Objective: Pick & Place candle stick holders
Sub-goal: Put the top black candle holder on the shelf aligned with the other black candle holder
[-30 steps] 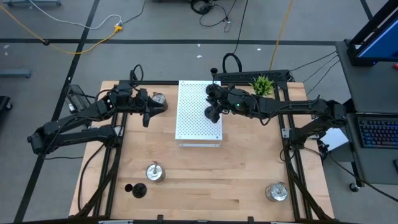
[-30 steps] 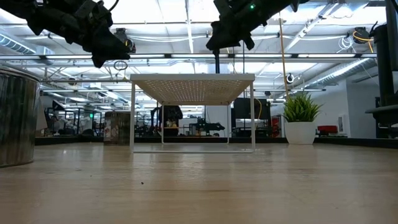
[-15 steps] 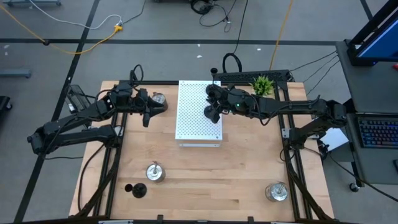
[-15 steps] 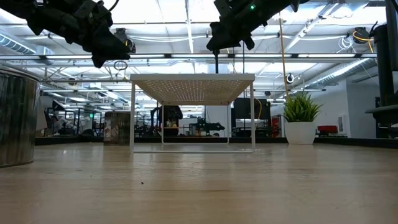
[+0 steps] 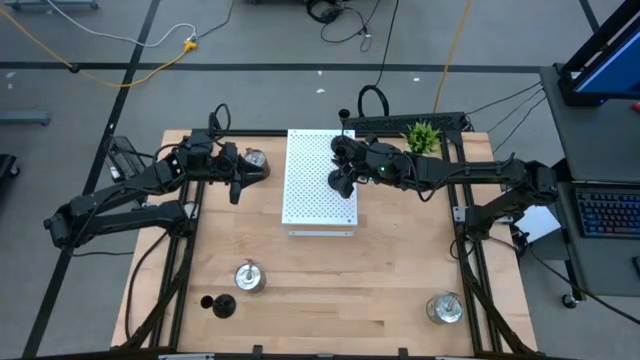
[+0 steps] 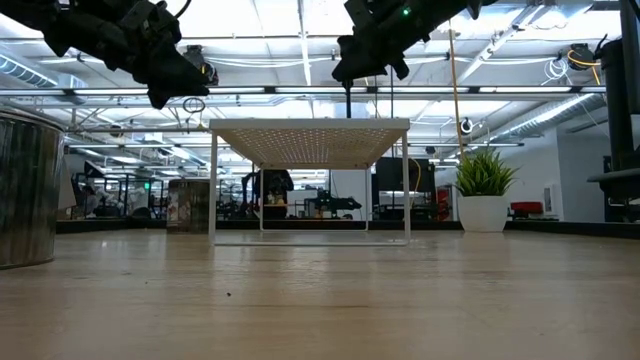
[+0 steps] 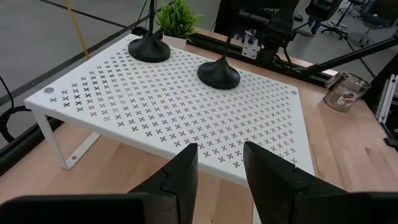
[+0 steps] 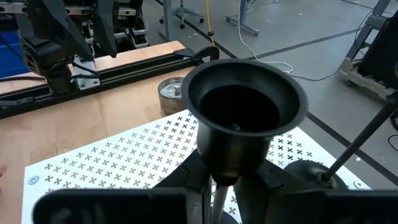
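A white perforated board [image 5: 318,185] stands mid-table. One black candle stick holder [image 7: 149,47] rests by its round base on the board's far right corner. My right gripper [image 5: 340,178] is shut on a second black holder [image 8: 245,106], whose base [image 7: 217,74] sits on the board. My left gripper [image 7: 219,165] hovers open and empty off the board's left edge, above the table. A silver holder [image 5: 255,160] stands on the table beside my left gripper. Near the front edge stand two more silver holders [image 5: 248,276] [image 5: 444,308] and a black one [image 5: 220,305]. My right gripper pinches the black holder's thin stem [image 8: 217,184] between its two fingers, just under the cup. The fingers reach in from the table's right, slanting a little downward, and lie across the stem. The holder stands upright with its round base [image 7: 217,74] on the board.
A small green potted plant [image 5: 422,135] stands at the far edge, right of the board. A black bar [image 5: 400,122] runs along the far edge behind it. Bare wood lies between the board and the front holders.
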`<move>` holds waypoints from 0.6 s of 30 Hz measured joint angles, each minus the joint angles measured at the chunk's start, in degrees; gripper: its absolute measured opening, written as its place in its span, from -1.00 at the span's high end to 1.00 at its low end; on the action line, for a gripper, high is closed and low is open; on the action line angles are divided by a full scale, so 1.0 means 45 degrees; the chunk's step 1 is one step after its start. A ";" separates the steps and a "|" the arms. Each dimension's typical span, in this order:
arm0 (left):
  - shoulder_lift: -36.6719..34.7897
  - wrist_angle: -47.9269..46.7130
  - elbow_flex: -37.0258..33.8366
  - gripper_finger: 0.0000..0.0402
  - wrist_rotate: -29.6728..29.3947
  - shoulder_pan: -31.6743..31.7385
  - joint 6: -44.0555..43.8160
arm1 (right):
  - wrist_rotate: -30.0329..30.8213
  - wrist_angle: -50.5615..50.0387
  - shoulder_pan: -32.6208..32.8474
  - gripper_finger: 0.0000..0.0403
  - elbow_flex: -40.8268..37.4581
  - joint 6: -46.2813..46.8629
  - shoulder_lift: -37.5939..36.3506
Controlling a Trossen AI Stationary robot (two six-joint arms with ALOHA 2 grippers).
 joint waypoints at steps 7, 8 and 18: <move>0.0000 0.0000 0.0000 0.34 0.0000 0.0004 0.0005 | -0.0012 -0.0166 0.0000 0.73 0.0000 0.0004 0.0000; 0.0005 -0.0002 0.0000 0.34 0.0000 0.0000 0.0005 | -0.0012 -0.0247 0.0000 0.71 0.0000 0.0005 0.0000; 0.0003 0.0002 0.0000 0.34 0.0000 0.0000 0.0034 | -0.0017 -0.0854 0.0000 0.33 0.0000 0.0425 0.0000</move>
